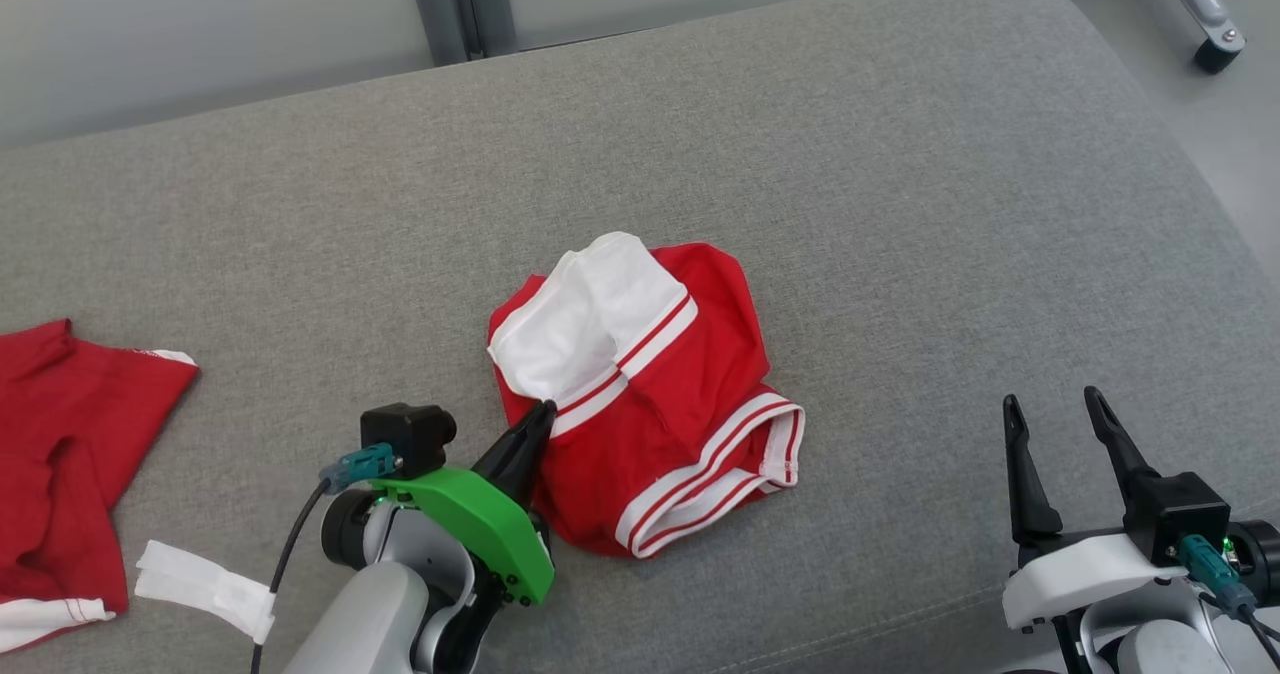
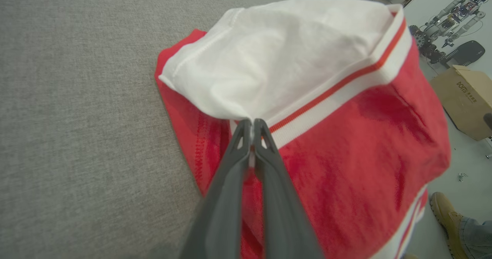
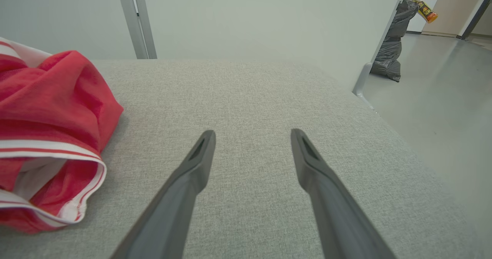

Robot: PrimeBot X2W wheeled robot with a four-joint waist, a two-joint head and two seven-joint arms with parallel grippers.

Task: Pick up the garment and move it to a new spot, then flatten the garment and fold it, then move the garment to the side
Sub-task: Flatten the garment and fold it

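The garment [image 1: 680,404] lies in a crumpled heap near the middle of the grey fabric-covered table [image 1: 900,204]. It is red with white bands and thin red stripes along its hems, and a white inner layer is turned up on its far left side. The left gripper [image 1: 543,412] meets it at the near edge of that white layer, beside the striped band. Its fingers [image 2: 269,166] are pressed together with a sliver of white fabric pinched between the tips. The right gripper [image 1: 1050,401] hovers over bare table well to the right of the garment, touching nothing, with its fingers spread wide. At the table's left edge lies another piece of red clothing [image 1: 60,434], and a white strip [image 1: 200,584] lies just beside it. Off the table, the left wrist view shows a cardboard box [image 2: 465,97] and a person's tan shoe [image 2: 446,213] on the floor
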